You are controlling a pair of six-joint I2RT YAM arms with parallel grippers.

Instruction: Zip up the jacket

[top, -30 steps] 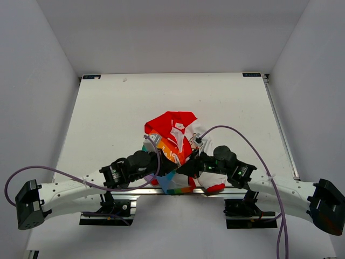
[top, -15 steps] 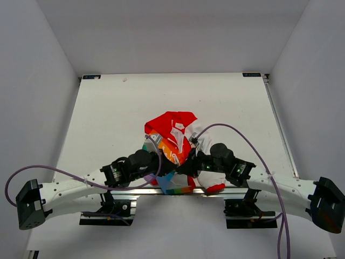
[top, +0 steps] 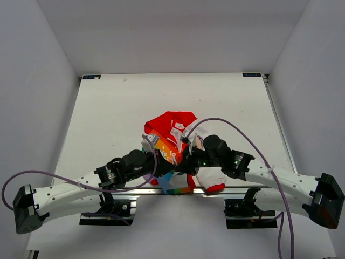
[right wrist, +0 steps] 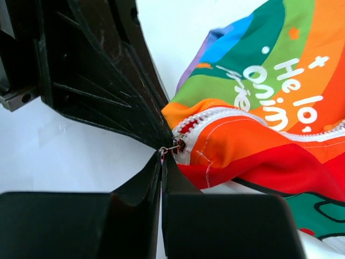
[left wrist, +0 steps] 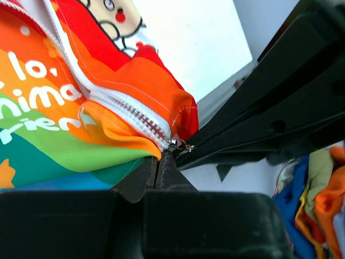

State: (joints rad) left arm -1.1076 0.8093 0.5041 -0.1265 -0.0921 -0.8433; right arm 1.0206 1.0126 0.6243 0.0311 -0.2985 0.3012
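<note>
The jacket (top: 171, 129) lies bunched near the table's front edge, with red lining up and the rainbow hem toward me. My left gripper (top: 163, 160) is shut on the hem's bottom corner, just below the zipper's end (left wrist: 161, 137). Its fingertips (left wrist: 168, 164) are pressed together there. My right gripper (top: 186, 162) is shut on the small metal zipper pull (right wrist: 168, 149), with the slider (right wrist: 180, 144) at the very bottom of the white zipper teeth (right wrist: 215, 115). The two grippers meet tip to tip. The orange hem (right wrist: 242, 135) folds over beside the slider.
The white table (top: 118, 113) stretches behind and to both sides of the jacket. Grey walls enclose it. A metal rail (top: 161, 190) runs along the front edge under the arms. Purple cables (top: 232, 127) loop over each arm.
Both grippers have stayed in about the same place with the jacket's lower end. The bunched jacket has not shifted.
</note>
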